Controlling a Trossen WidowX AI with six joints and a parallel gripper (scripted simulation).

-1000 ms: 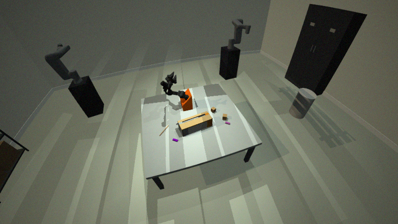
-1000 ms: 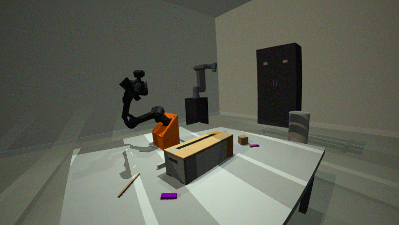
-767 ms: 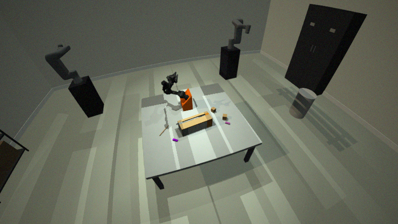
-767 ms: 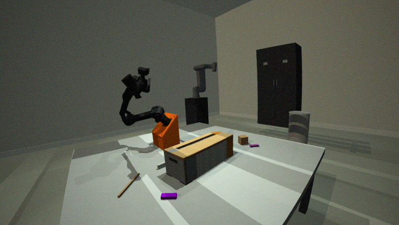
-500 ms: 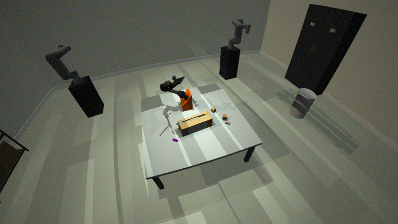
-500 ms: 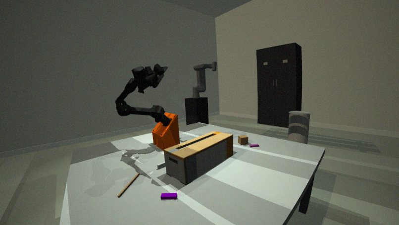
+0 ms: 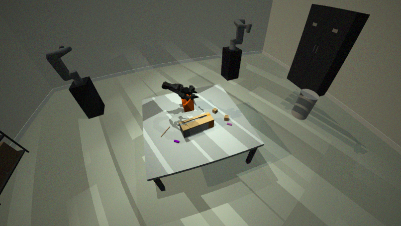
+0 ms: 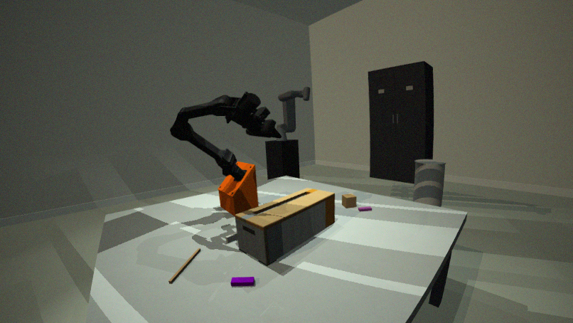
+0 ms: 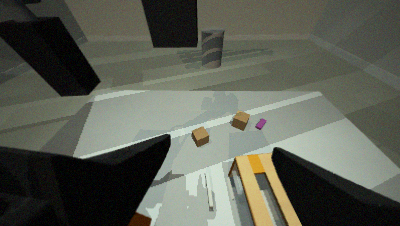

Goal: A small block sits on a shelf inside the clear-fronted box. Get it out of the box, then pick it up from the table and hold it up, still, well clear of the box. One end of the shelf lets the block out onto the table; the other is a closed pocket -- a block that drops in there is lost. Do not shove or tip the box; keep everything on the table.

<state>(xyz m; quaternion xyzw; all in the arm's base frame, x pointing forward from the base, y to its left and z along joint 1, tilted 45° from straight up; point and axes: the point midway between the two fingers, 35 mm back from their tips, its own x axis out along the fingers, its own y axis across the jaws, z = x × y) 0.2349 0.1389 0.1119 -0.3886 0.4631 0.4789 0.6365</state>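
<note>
Block not visible in any view, presumably on its shelf inside the box; gripper open and empty, high above the table, well apart from the box — extraction and lift both outstanding.
</note>
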